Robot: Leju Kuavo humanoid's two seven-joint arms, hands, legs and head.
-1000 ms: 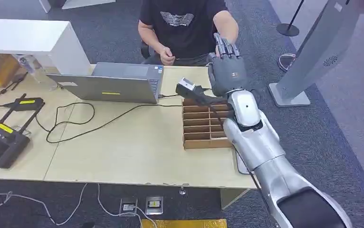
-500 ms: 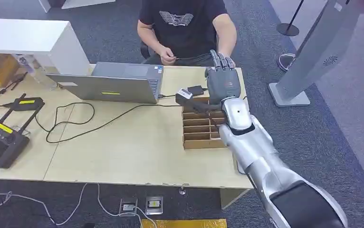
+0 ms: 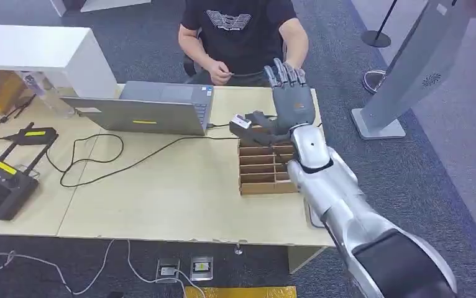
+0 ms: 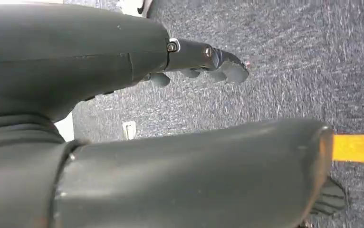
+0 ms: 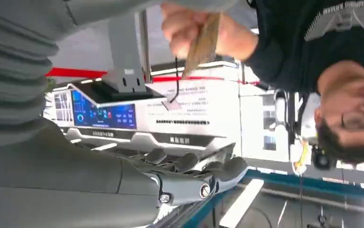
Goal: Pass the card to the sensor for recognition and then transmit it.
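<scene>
Item: tan flat card (image 5: 201, 40), now in the seated person's hand (image 5: 180, 23), twelve o'clock from your right hand (image 3: 292, 105). Right fingers loosely spread, apparently empty; left hand (image 4: 123, 52) hangs slack, holding nothing. Handover looks nearly complete; you cannot confirm sensor recognition.

The right robot hand (image 3: 292, 105) is just left of the desk's (image 3: 161, 186) far right corner; its palm faces away.
</scene>
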